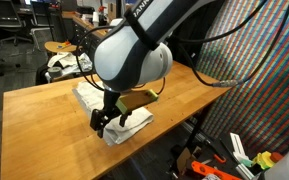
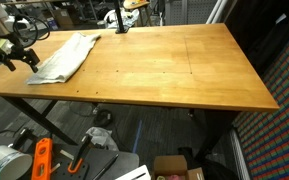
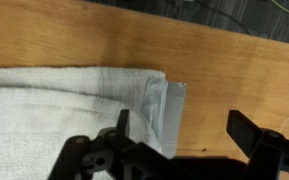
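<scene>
The black two-finger gripper (image 1: 108, 120) has its jaws spread fully apart and grips nothing. It hangs directly over the white folded cloth towel (image 2: 64, 57). In an exterior view the towel lies flat near the left end of the rectangular wooden table (image 2: 184, 70). In the wrist view, the towel's right folded edge lies between the fingers (image 3: 122, 122); whether they touch the towel cannot be determined.

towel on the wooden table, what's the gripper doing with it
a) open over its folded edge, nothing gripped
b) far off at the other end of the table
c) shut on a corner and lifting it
a: in the wrist view the gripper has its fingers spread wide over the folded edge of the white towel, which lies flat on the table.
</scene>
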`<state>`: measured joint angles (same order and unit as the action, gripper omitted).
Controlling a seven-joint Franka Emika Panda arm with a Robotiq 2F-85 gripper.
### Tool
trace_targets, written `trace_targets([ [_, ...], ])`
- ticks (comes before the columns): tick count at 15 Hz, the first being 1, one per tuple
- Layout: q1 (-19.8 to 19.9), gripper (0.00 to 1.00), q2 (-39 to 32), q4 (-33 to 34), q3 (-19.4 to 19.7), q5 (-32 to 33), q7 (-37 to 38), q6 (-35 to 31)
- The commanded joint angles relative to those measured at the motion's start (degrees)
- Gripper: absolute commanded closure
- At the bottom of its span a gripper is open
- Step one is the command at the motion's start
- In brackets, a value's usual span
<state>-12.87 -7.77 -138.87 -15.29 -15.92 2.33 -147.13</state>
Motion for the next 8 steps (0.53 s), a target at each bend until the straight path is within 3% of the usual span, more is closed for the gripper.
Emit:
trace_targets([
  [1, -0.85, 0.00, -0.12, -0.79, 0.44, 1.64, 2.86, -9.24],
  [6, -1.80, 0.00, -1.93, 0.16, 3.24, 11.77, 10.99, -10.75],
  [7, -2.12, 0.17, -2.21, 0.32, 4.01, 14.52, 12.91, -9.86],
  [8, -2.51, 0.25, -2.23, 0.46, 4.70, 17.06, 14.72, -8.55],
])
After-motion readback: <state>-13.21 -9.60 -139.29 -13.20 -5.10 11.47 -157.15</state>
